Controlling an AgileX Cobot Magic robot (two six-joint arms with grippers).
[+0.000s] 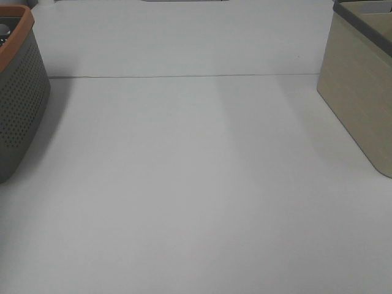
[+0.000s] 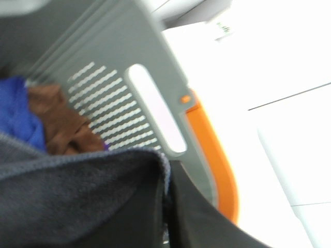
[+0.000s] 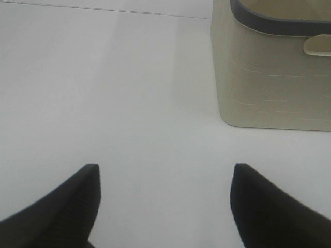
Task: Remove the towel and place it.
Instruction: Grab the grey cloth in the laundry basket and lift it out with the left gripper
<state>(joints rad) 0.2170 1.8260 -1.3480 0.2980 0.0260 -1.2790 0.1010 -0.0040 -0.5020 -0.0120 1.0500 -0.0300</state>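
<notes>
The towel (image 2: 77,201) is a dark soft cloth with a hemmed edge, close to the lens in the blurred left wrist view. My left gripper (image 2: 166,173) is shut on it: one black finger (image 2: 207,222) presses against the cloth's edge and the cloth hides the other. It sits inside the grey basket with the orange rim (image 2: 212,150), which also stands at the left edge of the exterior view (image 1: 21,104). My right gripper (image 3: 164,173) is open and empty over the bare white table (image 3: 103,93). Neither gripper shows in the exterior view.
A blue cloth (image 2: 18,111) and a brown cloth (image 2: 59,121) lie in the grey basket behind the towel. A beige basket with a dark rim (image 1: 361,92) stands at the right; it also shows ahead of my right gripper (image 3: 269,72). A table seam (image 1: 184,76) runs across the back.
</notes>
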